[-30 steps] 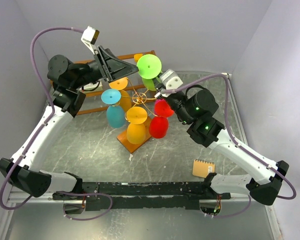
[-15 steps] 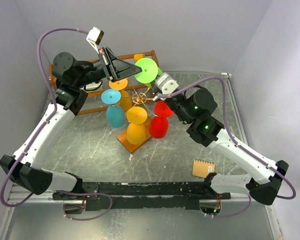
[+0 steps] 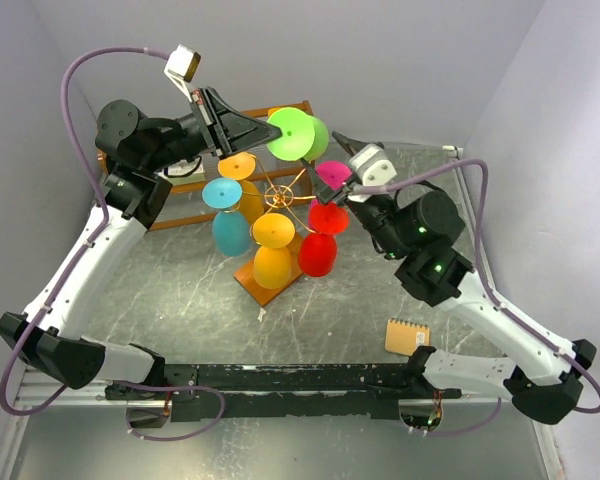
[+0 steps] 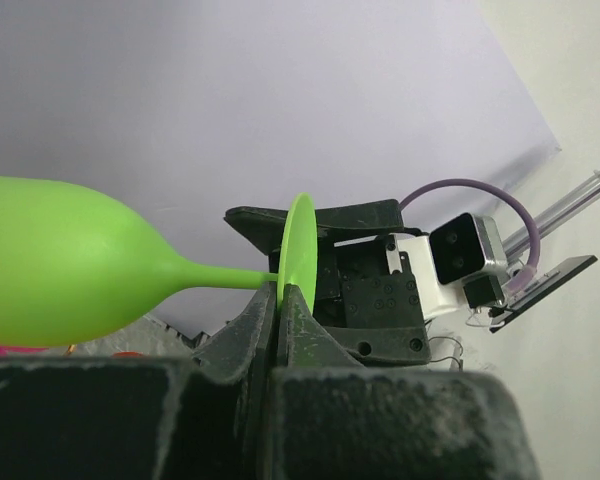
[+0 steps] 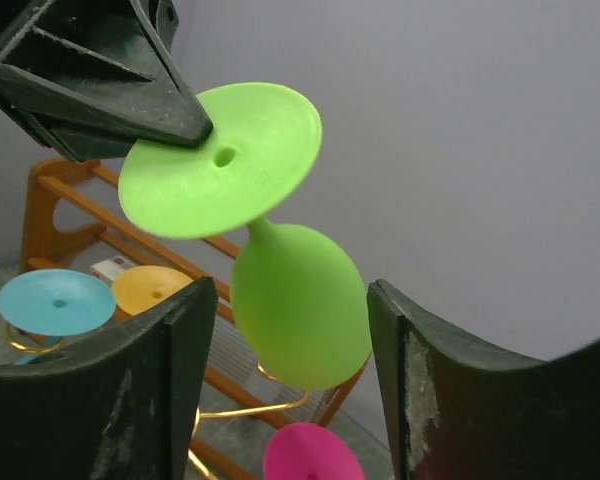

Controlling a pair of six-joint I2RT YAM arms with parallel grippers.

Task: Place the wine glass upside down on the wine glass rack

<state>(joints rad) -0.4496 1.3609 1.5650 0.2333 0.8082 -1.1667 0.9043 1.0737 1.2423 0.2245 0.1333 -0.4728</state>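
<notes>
The green wine glass [image 3: 298, 135] hangs in the air behind the wine glass rack [image 3: 278, 197], its stem slanting steeply down. My left gripper [image 3: 271, 130] is shut on the rim of its round foot [image 4: 300, 250], and its bowl [image 4: 70, 265] points away to the right. My right gripper [image 3: 343, 187] is open; the green bowl [image 5: 300, 305] lies between its fingers [image 5: 170, 380] without touching them. The rack's gold wire arms stand on an orange-brown base [image 3: 250, 282]. Blue [image 3: 226, 216], orange [image 3: 273, 250], red [image 3: 320, 240] and pink [image 3: 332, 172] glasses hang on it upside down.
A brown wooden slatted shelf [image 3: 180, 185] stands at the back left, right behind the rack. A small notepad [image 3: 407, 336] lies near the right arm's base. Grey walls close in at the back and on both sides.
My left gripper closed on the green glass's foot. My right gripper then let go of the glass, opened and drew back to the right, uncovering the pink glass.
</notes>
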